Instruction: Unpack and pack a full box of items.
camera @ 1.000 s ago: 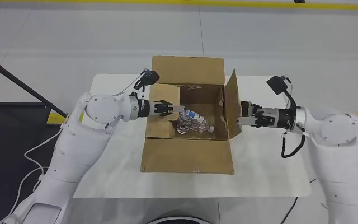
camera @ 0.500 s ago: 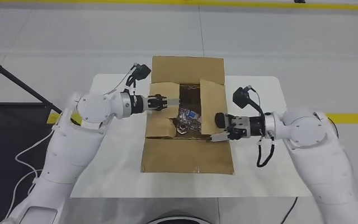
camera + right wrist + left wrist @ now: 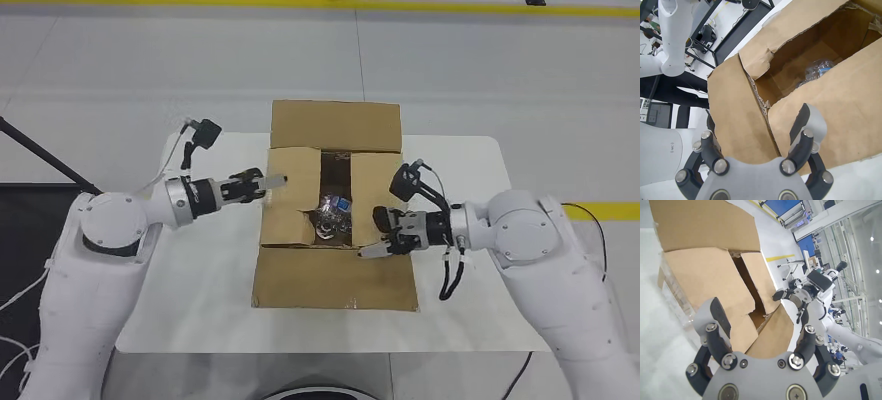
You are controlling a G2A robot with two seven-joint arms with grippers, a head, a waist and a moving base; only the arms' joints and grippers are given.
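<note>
A white table (image 3: 470,300) on a pale grey hall floor (image 3: 150,70) carries the cardboard box (image 3: 335,262), which sits at the table's middle with its opening upward. We read the box's long axis as running across the table, from one arm toward the other.

The far flap (image 3: 335,123) lies thrown back, and the near flap (image 3: 300,290) hangs out toward the robot. The left flap (image 3: 293,200) and the right flap (image 3: 375,185) are folded inward over the opening. They leave a gap between them that runs from front to back. Through that gap we see a clear plastic bottle (image 3: 335,207) with a blue label down inside the box. Too little of it shows for us to say which way its neck points.

The left gripper (image 3: 277,181) is at the outer edge of the left flap, its jaws spread wide and holding nothing. The right gripper (image 3: 376,234) is over the near corner of the right flap, equally wide apart, and appears to bear on the cardboard rather than pinch it.

We judge that the right gripper is placed there to push its own side flap down, while the left one is drawing away from its already folded flap. That would put the packing near its end, with the contents already inside. The side flaps would go first so that the two long flaps can fold over them.
</note>
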